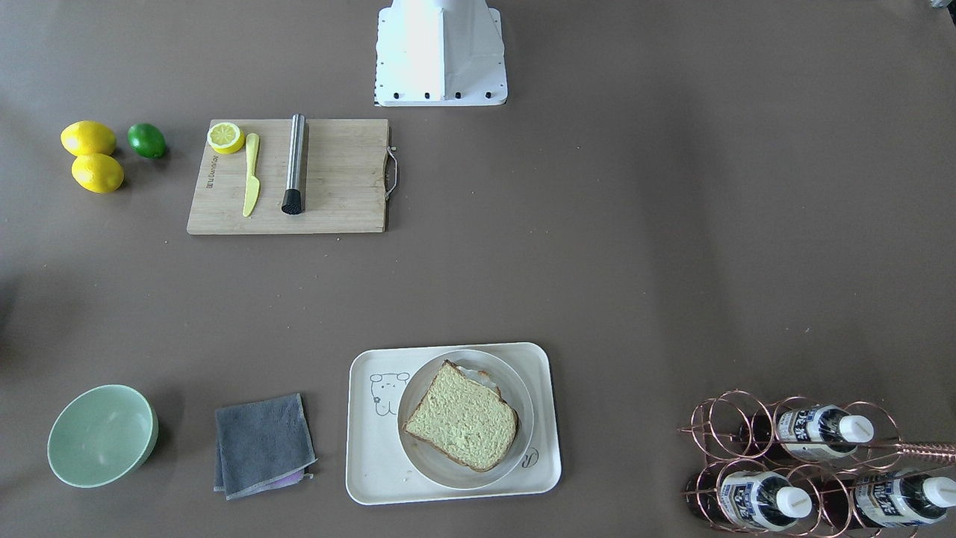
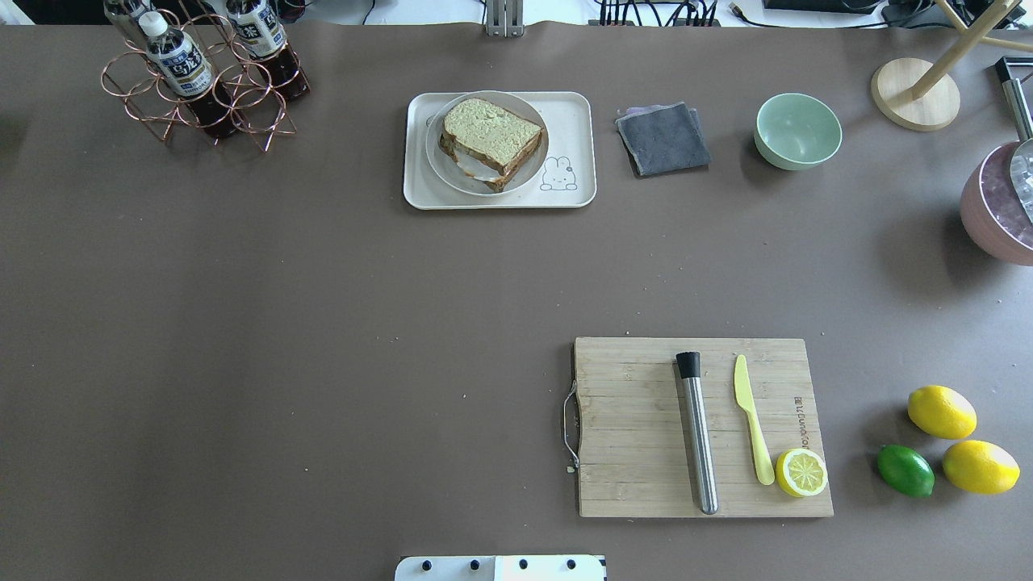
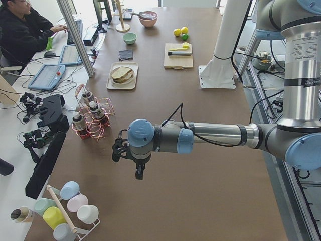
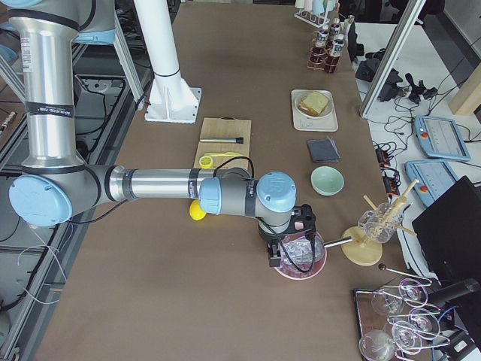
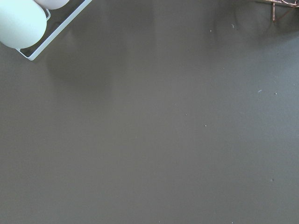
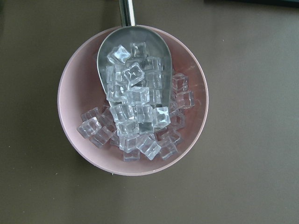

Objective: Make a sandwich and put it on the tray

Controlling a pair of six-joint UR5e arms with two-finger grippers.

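The sandwich [image 1: 461, 417], two bread slices with a sliver of white egg showing between them, lies on a round pale grey plate [image 1: 515, 388] that stands on the cream tray [image 1: 370, 463]. It also shows in the overhead view [image 2: 491, 129] at the table's far side. Neither gripper shows in the overhead or front views. The left gripper [image 3: 139, 173] hangs over bare table near the bottle rack, far from the tray. The right gripper [image 4: 274, 259] hangs over a pink bowl of ice [image 6: 133, 100]. I cannot tell whether either is open or shut.
A wooden cutting board [image 2: 629, 436] carries a metal rod [image 2: 698, 436], a yellow knife [image 2: 750, 420] and a lemon half [image 2: 801, 472]. Two lemons [image 2: 941, 411] and a lime [image 2: 905, 470] lie beside it. A grey cloth [image 2: 663, 139], green bowl [image 2: 797, 131] and copper bottle rack [image 2: 202, 81] stand near the tray.
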